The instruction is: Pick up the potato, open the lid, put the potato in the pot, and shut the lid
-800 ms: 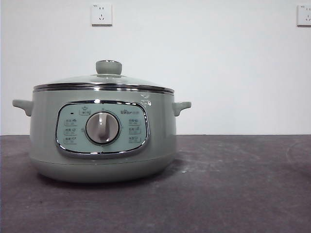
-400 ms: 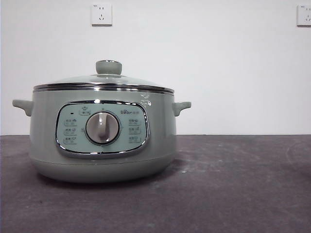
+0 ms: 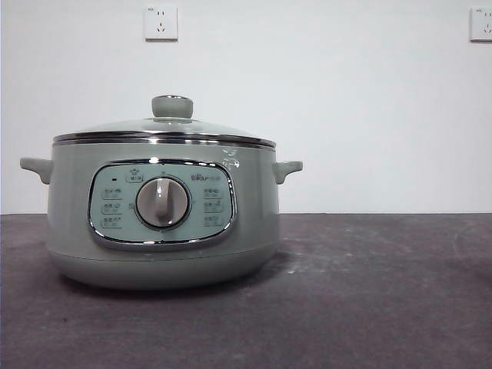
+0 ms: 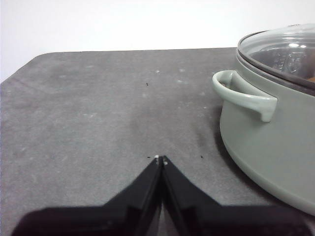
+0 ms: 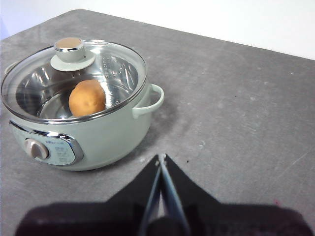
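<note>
The sage-green pot stands on the dark table, left of centre in the front view, with the glass lid seated on its rim and the knob on top. Through the lid in the right wrist view, the orange-brown potato lies inside the pot. My right gripper hangs shut and empty above bare table, apart from the pot's handle side. My left gripper is shut and empty over the table, beside the pot's other handle. Neither gripper appears in the front view.
The dark grey tabletop stretches to the right of the pot. A white wall with two sockets stands behind. The table's rounded corner shows in the left wrist view.
</note>
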Robot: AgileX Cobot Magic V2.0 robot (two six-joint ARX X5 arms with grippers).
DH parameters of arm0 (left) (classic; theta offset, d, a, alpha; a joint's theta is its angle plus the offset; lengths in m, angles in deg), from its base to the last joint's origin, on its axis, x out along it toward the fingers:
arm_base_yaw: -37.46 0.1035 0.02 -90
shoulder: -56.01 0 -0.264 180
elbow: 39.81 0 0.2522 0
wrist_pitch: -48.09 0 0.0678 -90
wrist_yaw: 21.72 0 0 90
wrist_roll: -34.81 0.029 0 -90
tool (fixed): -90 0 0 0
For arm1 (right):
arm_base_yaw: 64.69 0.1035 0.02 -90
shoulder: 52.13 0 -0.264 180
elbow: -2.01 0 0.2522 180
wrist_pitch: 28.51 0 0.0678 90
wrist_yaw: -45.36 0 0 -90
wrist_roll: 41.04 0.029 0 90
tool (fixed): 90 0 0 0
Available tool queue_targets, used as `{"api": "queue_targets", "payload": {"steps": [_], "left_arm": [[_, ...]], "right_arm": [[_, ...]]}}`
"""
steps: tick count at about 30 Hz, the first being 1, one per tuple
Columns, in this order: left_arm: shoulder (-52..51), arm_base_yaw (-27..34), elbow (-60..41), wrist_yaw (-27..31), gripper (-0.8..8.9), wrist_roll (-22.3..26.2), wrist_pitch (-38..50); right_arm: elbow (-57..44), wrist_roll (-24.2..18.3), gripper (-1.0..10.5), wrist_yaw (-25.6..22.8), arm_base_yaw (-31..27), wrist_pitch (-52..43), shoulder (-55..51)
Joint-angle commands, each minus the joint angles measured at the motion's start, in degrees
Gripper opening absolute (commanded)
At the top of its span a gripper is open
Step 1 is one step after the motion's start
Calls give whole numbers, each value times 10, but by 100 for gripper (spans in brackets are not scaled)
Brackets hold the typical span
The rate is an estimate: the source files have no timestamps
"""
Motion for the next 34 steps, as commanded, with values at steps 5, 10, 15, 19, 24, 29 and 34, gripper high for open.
{"api": "queue_targets", "payload": {"steps": [5,10,15,19,24,29,34], "left_arm": [[-2,2,-8,1,-3,-6,-2],[-2,2,-8,1,-3,-6,-2],[-2,2,-8,1,-3,-6,-2],[-2,2,-8,1,-3,-6,-2],[-2,2,-8,1,-3,-6,-1],[-2,2,-8,1,-3,-6,0],[-2,2,-8,1,-3,-6,0]], "right_arm": [[-2,5,1,-2,1,-3,-1],[-2,5,1,-2,1,-3,-1],[-2,5,1,-2,1,-4,-1],[-2,2,1,-5,-8,6,-16],[-15,3,1,32,-95,2,-49],[-78,1,1,110,-236,-51,-101],[-172,2,1,166,-331,-109,-160]]}}
